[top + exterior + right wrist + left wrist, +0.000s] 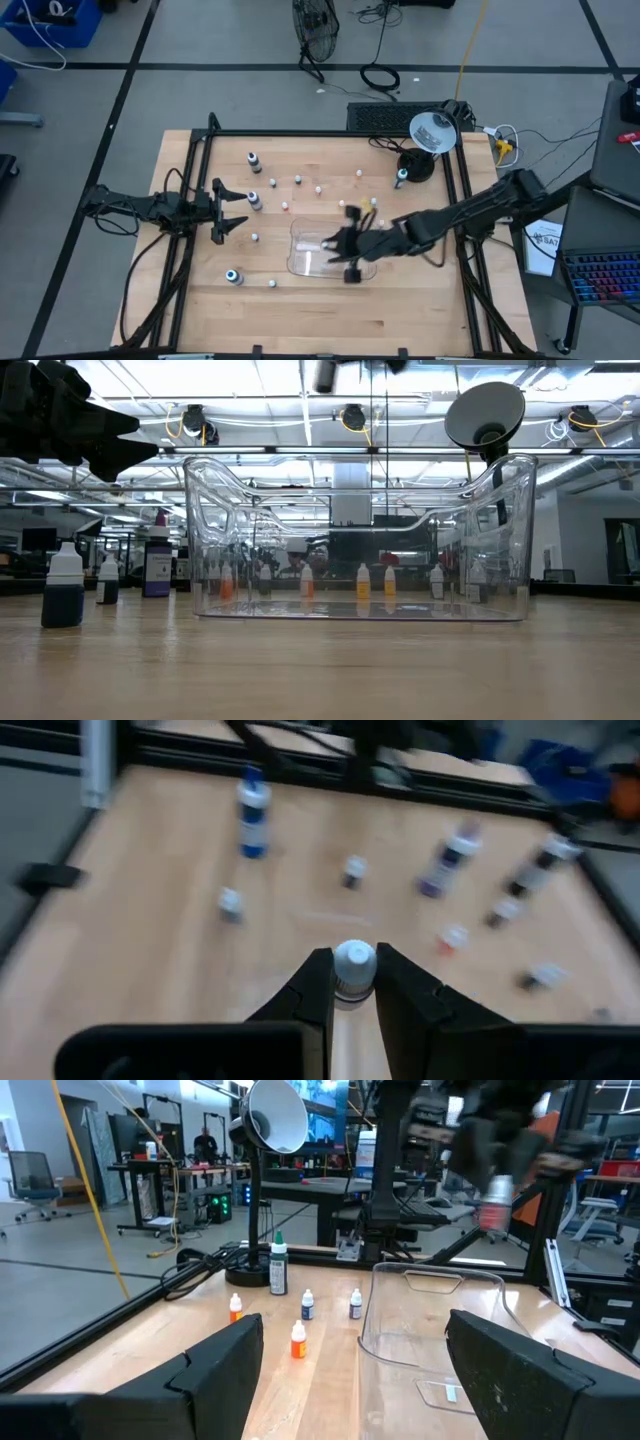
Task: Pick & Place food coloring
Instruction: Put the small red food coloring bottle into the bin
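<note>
food coloring bottles [254,161] stand scattered over the wooden table [420,310]; one small bottle [353,963] sits pinched at its neck between the right gripper's [353,982] fingers, above the clear tray [300,262]. it looks light, stiff, smooth-sided and easily tipped — gripping just under the cap seems safest; the left gripper [228,211] waits at the table's left side, fingers spread open.

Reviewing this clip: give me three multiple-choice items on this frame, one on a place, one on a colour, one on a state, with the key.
1. Where is the right end effector?
A. Over the clear tray
B. At the desk lamp
C. Off the table

2. Cap colour of the small bottle it holds?
A. Red
B. White
C. Black

3. How is the left end effector?
A. Open, empty
B. Shut on a bottle
C. Inside the tray

Key: 1 A, the high view shows it above the tray. 2 B, the right wrist view shows a white cap. 3 A, its fingers are spread with nothing between.
</note>
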Controlling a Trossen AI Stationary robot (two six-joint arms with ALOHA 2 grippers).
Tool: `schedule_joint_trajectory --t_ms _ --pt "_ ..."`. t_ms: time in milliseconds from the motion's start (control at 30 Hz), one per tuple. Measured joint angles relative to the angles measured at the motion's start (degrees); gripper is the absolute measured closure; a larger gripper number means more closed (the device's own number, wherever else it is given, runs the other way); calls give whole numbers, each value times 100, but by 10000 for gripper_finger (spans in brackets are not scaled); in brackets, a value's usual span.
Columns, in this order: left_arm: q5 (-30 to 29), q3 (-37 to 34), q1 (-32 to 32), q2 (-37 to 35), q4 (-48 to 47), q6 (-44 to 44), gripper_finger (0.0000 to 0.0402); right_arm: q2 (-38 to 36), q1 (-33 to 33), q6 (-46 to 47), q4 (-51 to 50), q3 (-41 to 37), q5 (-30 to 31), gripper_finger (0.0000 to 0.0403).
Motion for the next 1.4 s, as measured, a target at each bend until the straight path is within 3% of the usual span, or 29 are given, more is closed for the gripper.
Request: schedule_joint_trajectory --t_ms 133,600,1400 --pt "0 0 2 -1 0 0 91 684 -38 143 79 490 -474 361" --pt "0 0 0 0 2 0 92 2079 -359 735 347 501 -437 361" --pt "-2 0 0 0 0 -2 91 2597 -510 884 132 411 -544 361"
